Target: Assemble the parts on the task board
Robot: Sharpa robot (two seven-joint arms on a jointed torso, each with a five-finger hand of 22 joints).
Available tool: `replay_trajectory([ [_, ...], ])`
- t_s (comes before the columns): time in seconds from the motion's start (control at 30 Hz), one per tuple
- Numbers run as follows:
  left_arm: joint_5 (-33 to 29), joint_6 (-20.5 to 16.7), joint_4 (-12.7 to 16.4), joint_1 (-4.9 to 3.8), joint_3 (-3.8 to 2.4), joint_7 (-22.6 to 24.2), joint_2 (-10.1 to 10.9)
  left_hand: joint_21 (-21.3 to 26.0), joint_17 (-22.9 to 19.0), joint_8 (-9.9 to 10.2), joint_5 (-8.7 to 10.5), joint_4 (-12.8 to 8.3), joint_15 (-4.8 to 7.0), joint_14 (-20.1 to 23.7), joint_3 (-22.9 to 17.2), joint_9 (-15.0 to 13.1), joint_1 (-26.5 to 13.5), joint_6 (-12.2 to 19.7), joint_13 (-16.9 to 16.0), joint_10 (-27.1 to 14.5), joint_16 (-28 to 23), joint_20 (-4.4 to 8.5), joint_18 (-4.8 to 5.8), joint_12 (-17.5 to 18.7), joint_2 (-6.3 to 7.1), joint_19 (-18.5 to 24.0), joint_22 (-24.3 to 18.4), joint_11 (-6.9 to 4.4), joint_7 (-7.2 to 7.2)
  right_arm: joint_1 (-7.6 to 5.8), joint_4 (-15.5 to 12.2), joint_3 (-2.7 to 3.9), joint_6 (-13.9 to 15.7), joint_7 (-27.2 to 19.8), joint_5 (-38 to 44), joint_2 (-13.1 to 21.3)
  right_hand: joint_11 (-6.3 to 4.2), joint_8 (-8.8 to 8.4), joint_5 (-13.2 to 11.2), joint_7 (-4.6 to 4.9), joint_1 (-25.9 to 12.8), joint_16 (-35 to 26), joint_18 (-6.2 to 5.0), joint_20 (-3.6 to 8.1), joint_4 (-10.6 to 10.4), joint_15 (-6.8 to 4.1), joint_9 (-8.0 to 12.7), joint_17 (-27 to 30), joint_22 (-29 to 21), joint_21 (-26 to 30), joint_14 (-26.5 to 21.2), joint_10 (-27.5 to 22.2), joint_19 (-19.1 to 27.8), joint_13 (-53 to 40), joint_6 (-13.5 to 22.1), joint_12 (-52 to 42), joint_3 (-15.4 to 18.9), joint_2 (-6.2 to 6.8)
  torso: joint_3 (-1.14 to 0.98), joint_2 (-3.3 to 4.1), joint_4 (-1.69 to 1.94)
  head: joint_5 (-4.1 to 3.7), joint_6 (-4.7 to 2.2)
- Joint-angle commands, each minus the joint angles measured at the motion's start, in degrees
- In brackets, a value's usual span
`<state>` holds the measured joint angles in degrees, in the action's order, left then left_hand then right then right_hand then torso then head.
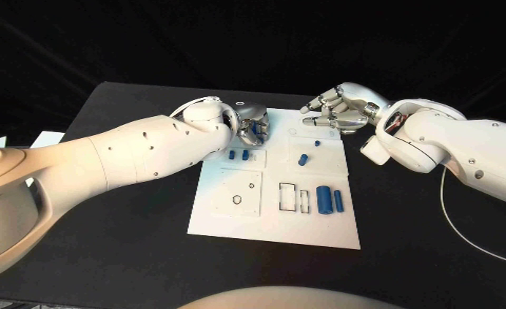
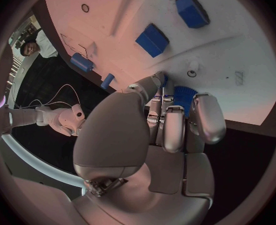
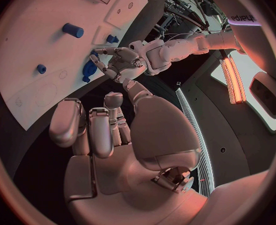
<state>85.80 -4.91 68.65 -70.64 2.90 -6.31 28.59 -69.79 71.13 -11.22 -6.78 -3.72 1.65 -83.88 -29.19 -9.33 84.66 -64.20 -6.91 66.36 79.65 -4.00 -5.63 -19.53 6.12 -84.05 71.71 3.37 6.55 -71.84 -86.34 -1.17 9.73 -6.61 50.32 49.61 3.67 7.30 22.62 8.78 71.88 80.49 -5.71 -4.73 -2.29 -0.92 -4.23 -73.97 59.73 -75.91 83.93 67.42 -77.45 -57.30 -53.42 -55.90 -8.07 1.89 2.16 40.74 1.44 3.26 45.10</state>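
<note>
The white task board [image 1: 227,225] lies in the middle of the black table. My left hand [image 1: 250,126] hovers over its far left part and pinches a small ribbed blue part [image 2: 182,96] between thumb and fingers. That hand [image 3: 120,62] and its blue part [image 3: 88,71] also appear in the right wrist view. My right hand [image 1: 335,112] hangs over the board's far right corner with its fingers [image 3: 88,130] loosely bent and nothing in them. Two blue cylinders [image 1: 330,200] lie at the near right. Two small blue blocks [image 1: 238,154] sit just in front of the left hand.
Two more small blue pieces [image 1: 303,159] stand in the board's middle right field. Outlined empty seats [image 1: 240,199] mark the near left of the board. A thin cable [image 1: 464,232] trails on the table at the right.
</note>
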Motion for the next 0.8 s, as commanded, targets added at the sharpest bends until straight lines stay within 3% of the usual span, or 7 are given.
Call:
replay_trajectory([
  [0.03,-0.8,-2.3,1.0,0.01,-0.26,0.2,0.6,-0.4,0.0,0.4,0.35,0.0,0.45,-2.5,-0.4,0.1,-0.7,-0.5,-2.3,1.3,0.3,0.40,1.09,0.0,-0.11,-0.5,0.2,-0.82,0.17,0.03,0.0,0.01,-0.6,-0.6,0.0,-0.1,-0.22,0.20,0.4,-0.11,0.2,-0.2,-0.03,-0.10,-0.2,-0.17,0.1,0.0,0.0,0.3,2.9,0.3,0.2,-0.1,-0.2,-0.2,-0.1,-0.15,-0.04,-0.04,0.02,-0.07,-0.07],
  [0.17,-2.2,-2.9,2.9,-0.01,-1.19,0.1,2.0,-0.6,-0.3,0.5,0.36,-0.3,0.42,-2.5,-0.8,0.1,-0.9,-0.5,-2.5,1.4,0.2,0.39,1.14,0.1,-0.03,-0.6,0.4,-0.75,0.28,0.03,0.0,0.01,-0.6,-0.6,0.0,0.0,-0.22,0.20,0.4,-0.11,0.2,-0.2,-0.03,-0.10,-0.2,-0.17,0.1,0.0,0.0,0.3,2.9,0.3,0.2,-0.1,-0.2,-0.2,-0.1,-0.15,-0.04,-0.07,0.07,-0.12,-0.13],
  [0.27,-3.7,-3.2,4.8,-0.10,-2.21,-0.1,3.8,-0.6,-0.3,0.5,0.36,-0.3,0.42,-2.5,-0.8,0.1,-0.9,-0.5,-2.5,1.4,0.2,0.39,1.14,0.1,-0.03,-0.6,0.4,-0.75,0.28,0.03,-0.1,0.01,-0.6,-0.6,0.0,0.0,-0.22,0.20,0.4,-0.11,0.2,-0.2,-0.03,-0.10,-0.2,-0.17,0.1,0.0,0.0,0.3,2.9,0.3,0.2,-0.1,-0.2,-0.2,-0.1,-0.15,-0.06,-0.08,0.13,-0.18,-0.21],
  [0.4,-5.1,-3.0,6.5,-0.34,-2.95,-0.3,5.9,-0.8,-0.7,0.6,0.39,-0.7,0.39,-2.4,-1.3,0.2,-1.2,-0.8,-2.7,1.5,0.0,0.37,1.18,0.1,0.11,-0.6,0.7,-0.73,0.29,0.03,-0.1,0.01,-0.6,-0.5,0.0,0.1,-0.22,0.20,0.4,-0.11,0.2,-0.2,-0.03,-0.10,-0.2,-0.17,0.1,0.0,0.0,0.3,2.9,0.3,0.2,-0.1,-0.2,-0.2,-0.1,-0.15,-0.07,-0.09,0.18,-0.17,-0.22],
  [0.57,-6.1,-1.5,7.2,-0.51,-3.27,-0.8,7.9,-1.0,-1.1,0.6,0.39,-1.0,0.42,-2.4,-1.7,0.2,-1.4,-1.0,-2.9,1.6,-0.2,0.37,1.22,0.1,0.25,-0.6,0.9,-0.78,0.21,0.03,-0.1,0.01,-0.5,-0.5,0.0,0.2,-0.22,0.20,0.4,-0.11,0.2,-0.2,-0.03,-0.10,-0.2,-0.17,0.1,0.0,0.0,0.3,2.9,0.3,0.2,-0.1,-0.2,-0.2,-0.1,-0.15,-0.04,-0.05,0.14,-0.14,-0.23],
  [0.8,-7.2,-0.1,6.6,-0.30,-3.29,-0.7,8.8,-1.1,-1.1,0.6,0.39,-1.1,0.42,-2.4,-1.8,0.2,-1.5,-1.0,-3.0,1.6,-0.1,0.37,1.23,0.2,0.29,-0.6,1.0,-0.79,0.20,0.03,0.0,0.01,-0.5,-0.6,-0.1,0.2,-0.22,0.20,0.4,-0.11,0.2,-0.2,-0.03,-0.10,-0.2,-0.17,0.1,0.0,0.0,0.3,2.9,0.3,0.2,-0.1,-0.2,-0.2,-0.1,-0.15,0.06,-0.04,0.13,0.02,-0.12],
])
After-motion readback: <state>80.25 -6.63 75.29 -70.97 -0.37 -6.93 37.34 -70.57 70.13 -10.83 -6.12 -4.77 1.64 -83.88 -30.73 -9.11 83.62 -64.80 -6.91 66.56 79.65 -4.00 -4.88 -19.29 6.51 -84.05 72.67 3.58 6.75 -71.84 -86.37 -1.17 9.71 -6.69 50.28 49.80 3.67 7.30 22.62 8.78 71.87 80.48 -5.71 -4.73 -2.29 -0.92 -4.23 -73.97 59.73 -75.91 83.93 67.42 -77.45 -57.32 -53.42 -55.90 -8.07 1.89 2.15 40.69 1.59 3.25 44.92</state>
